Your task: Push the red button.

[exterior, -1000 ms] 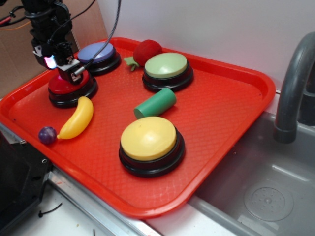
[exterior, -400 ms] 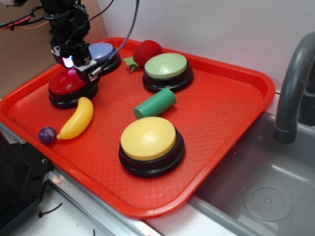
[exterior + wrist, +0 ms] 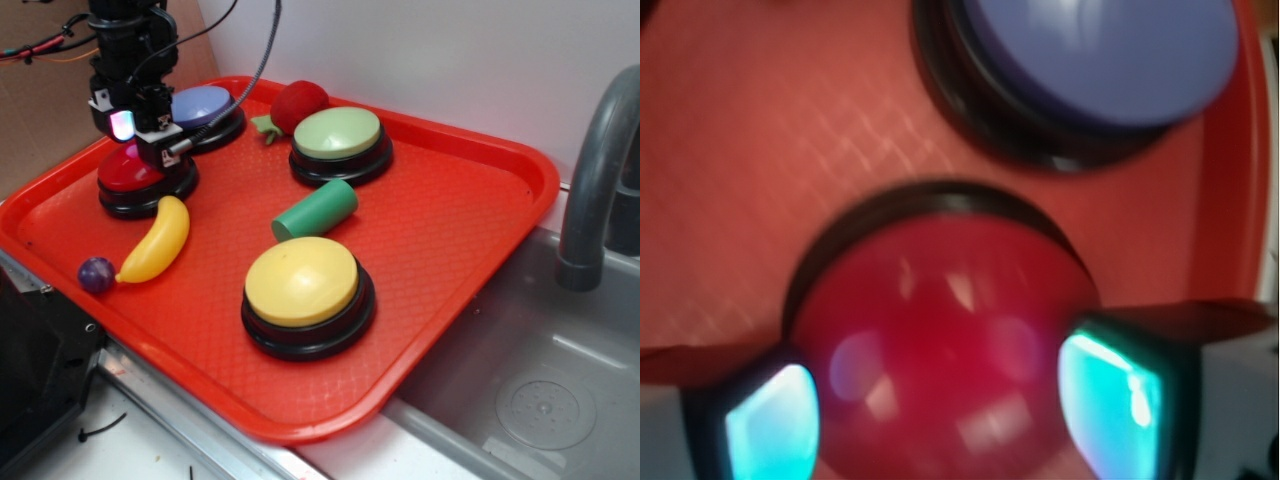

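Evidently the red button (image 3: 940, 330) is a hard, slick dome: press its crown; gripper (image 3: 940, 400) jaws spread wide, holding nothing.

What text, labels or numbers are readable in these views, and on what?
None readable.
Red button, blue button, green button and yellow button: caps show no print.
Tray: only a moulded grid texture.
Gripper: glowing pads, no legible marking.
Wrist view: blurred, no text seen.
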{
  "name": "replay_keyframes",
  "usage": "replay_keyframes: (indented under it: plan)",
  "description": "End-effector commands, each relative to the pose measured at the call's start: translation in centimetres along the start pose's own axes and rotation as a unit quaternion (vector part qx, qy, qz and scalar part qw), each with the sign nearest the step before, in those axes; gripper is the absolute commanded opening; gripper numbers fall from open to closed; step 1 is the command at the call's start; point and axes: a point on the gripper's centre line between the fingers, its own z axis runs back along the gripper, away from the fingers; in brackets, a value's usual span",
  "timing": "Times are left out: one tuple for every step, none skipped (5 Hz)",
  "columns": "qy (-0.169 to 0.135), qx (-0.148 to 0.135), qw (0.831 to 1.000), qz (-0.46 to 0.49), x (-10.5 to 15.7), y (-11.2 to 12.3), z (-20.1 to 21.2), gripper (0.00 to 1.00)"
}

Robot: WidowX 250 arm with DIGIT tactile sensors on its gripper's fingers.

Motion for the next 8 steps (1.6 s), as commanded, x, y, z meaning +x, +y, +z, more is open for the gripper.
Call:
replay_keyframes:
  plan:
    - [-0.047,0.023,0.999,0.007,0.1,0.2,5.0,1.00]
    - [-0.032,0.047,0.998,0.016,-0.3,0.4,6.1,1.00]
    - [-0.044,0.036,0.998,0.015,-0.8,0.4,7.4,1.00]
    - [-0.051,0.037,0.998,0.018,-1.1,0.6,8.3,1.00]
    - [-0.057,0.035,0.998,0.017,-1.3,0.6,9.1,1.00]
    - [-0.065,0.032,0.997,0.012,-1.4,0.4,10.2,1.00]
    - [-0.059,0.013,0.998,0.019,-1.7,0.4,11.2,1.00]
    - [-0.057,0.017,0.998,0.021,-2.0,0.1,12.0,1.00]
